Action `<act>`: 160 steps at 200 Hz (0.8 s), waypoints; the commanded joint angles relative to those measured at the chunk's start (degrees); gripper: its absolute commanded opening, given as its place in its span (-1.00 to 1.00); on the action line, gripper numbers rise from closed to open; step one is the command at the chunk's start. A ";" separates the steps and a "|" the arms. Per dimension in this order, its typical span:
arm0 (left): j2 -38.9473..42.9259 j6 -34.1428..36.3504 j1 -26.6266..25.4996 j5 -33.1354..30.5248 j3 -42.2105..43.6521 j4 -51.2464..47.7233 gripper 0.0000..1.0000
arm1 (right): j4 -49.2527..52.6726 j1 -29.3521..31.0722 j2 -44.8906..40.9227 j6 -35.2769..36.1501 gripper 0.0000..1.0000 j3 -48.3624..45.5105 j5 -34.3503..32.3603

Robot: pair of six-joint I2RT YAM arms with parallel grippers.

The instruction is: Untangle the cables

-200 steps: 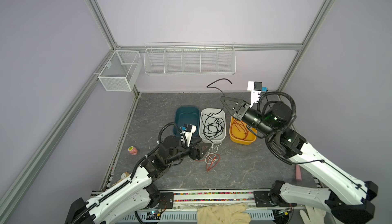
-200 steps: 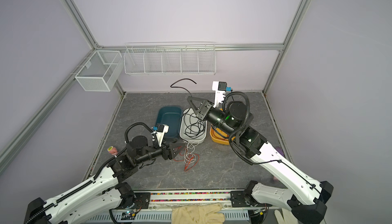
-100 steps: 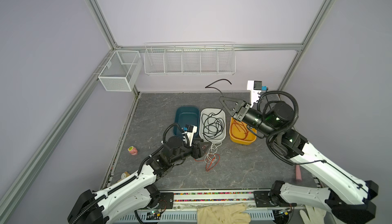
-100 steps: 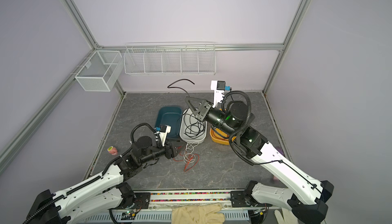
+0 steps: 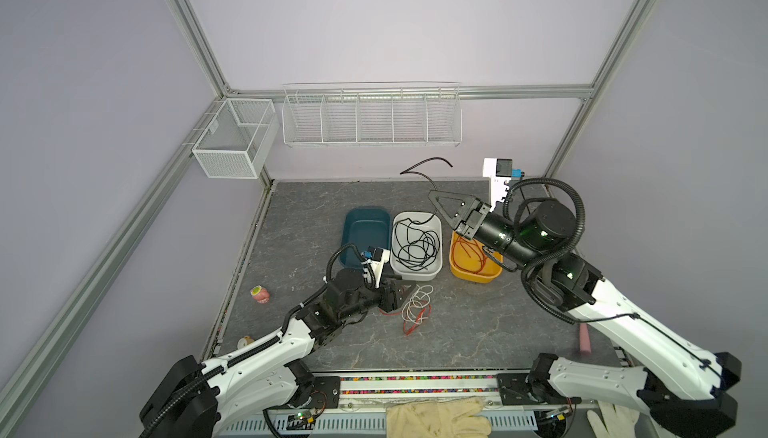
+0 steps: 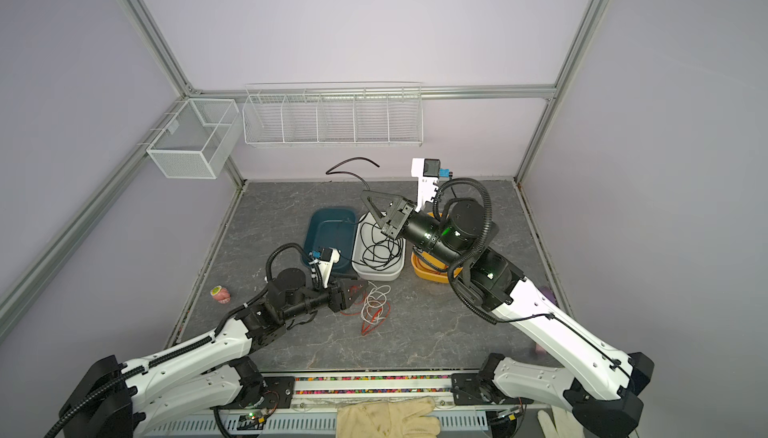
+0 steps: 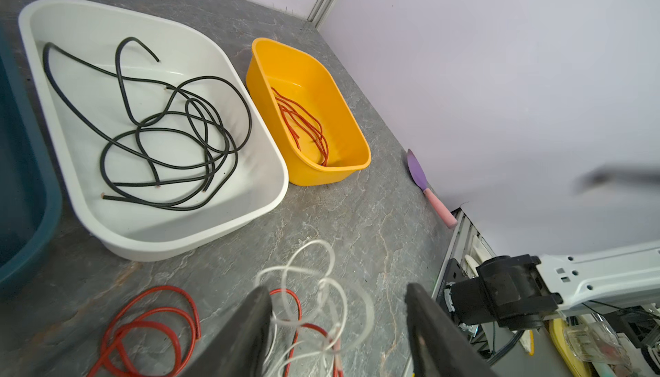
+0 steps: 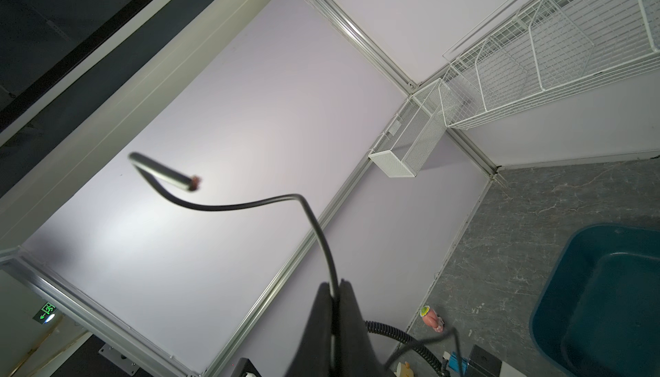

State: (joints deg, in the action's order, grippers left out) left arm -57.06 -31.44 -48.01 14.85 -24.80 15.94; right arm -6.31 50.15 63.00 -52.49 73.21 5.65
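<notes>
Up above the white bin (image 5: pixel 415 277), the right gripper (image 5: pixel 431 195) is raised off the table (image 5: pixel 478 324), its jaws pressed together on a black cable (image 5: pixel 424 163). The right wrist view shows the thin strand pinched between the two fingertips (image 8: pixel 323 307). From there the cable's free end rises and curls away in the air, well clear of the table. Below the gripper, in both top views, the strand drops towards the white bin, where black loops (image 7: pixel 171 132) lie coiled on the floor of the tub.

Down on the table, just in front of that bin, the left gripper (image 5: pixel 406 290) sits low at the edge of a loose tangle. Its jaws stand partly apart. In the left wrist view the white cable (image 7: pixel 323 250) loops across the gap between them and touches the inner face of one finger (image 7: pixel 250 321). A red cable (image 7: pixel 153 321) coils on the table just beside that finger, on its outer side, and another red strand crosses under the white loops.

More red strands (image 7: pixel 303 121) lie in the yellow bin (image 7: pixel 321 175), which stands just beside the white one.
</notes>
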 commanded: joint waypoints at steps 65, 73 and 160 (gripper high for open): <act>3.25 1.26 -0.73 -2.09 1.34 -1.81 0.22 | 3.69 0.36 -3.64 6.62 -0.86 1.24 -4.39; 5.24 1.95 -0.73 -3.33 1.09 -4.28 0.27 | 5.20 0.09 -4.00 7.33 -0.86 1.10 -5.21; 22.53 2.05 -0.69 -19.94 -8.60 -36.13 0.86 | 9.59 -11.58 -0.75 6.63 -0.87 -4.72 -1.38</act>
State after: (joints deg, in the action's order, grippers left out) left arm -37.10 -29.34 -48.45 2.63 -27.73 -7.42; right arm 3.25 41.54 60.53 -46.24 70.39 1.56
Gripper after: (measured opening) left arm 0.896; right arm 0.071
